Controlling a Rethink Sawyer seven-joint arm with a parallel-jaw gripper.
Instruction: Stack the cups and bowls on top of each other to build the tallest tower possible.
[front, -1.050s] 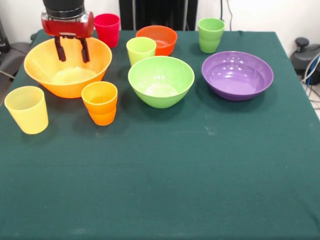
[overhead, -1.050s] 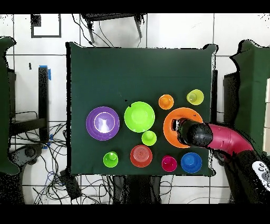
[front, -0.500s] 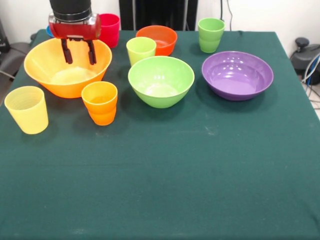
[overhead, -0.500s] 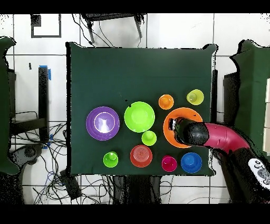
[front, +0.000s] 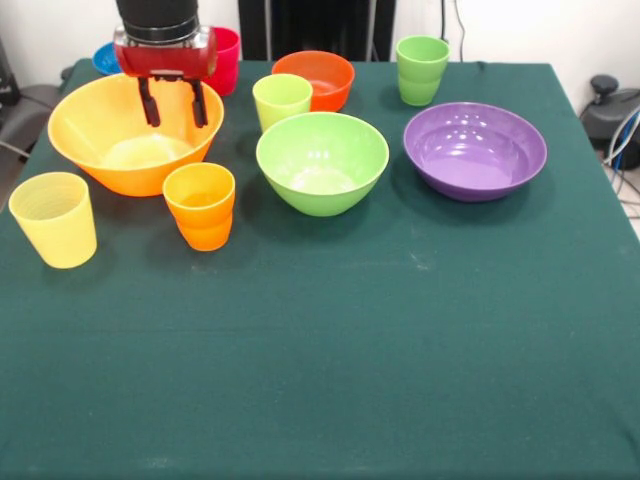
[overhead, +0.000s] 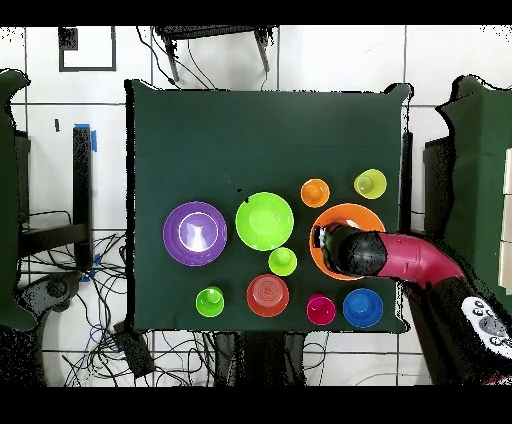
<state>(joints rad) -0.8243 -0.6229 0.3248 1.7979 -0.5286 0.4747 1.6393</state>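
The claw (front: 172, 104) is hanging with its fingers spread wide and holding nothing, over the right side of the very large yellow-orange bowl (front: 120, 150), which is sitting near the desk (front: 330, 340) corner beside the red-pink cup (front: 222, 55). If it is closing on that thin, sloping rim, the bowl may be tipping or sliding out, nudging the orange cup (front: 200, 205) just beside it. Nothing is stacked yet. Every container is looking empty: the lime green bowl (front: 322, 160) at mid-desk, the purple bowl (front: 475, 148) towards the opposite edge, the small orange bowl (front: 314, 78), the pale yellow cup (front: 54, 218), the lime-yellow cup (front: 282, 100) and the green cup (front: 422, 68).
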